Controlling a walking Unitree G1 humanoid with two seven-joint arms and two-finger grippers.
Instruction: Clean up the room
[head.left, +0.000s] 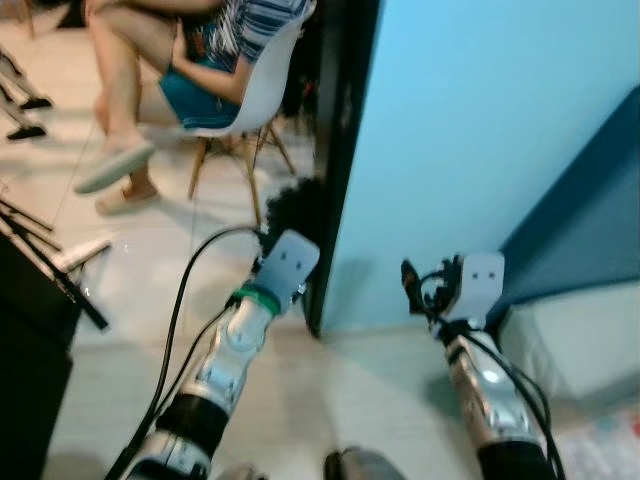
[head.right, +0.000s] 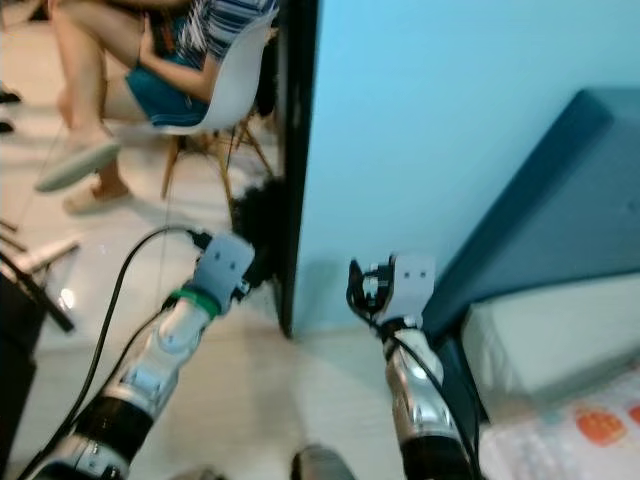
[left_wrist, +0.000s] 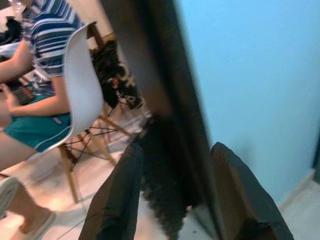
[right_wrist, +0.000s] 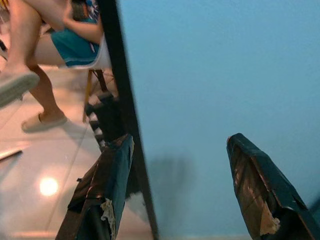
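Person on white chair: upper body cut off by the frame's top edge. Dark fuzzy thing beside black door edge too blurred to identify. Bed cropped at the right edge.

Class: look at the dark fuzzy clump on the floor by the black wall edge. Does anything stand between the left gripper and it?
Nothing visible does. The left gripper is open, its fingers framing the dark fuzzy clump directly ahead, at the foot of the black wall edge.

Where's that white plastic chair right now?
The white plastic chair with wooden legs stands ahead on the robot's left, a person seated in it, beside the black wall edge.
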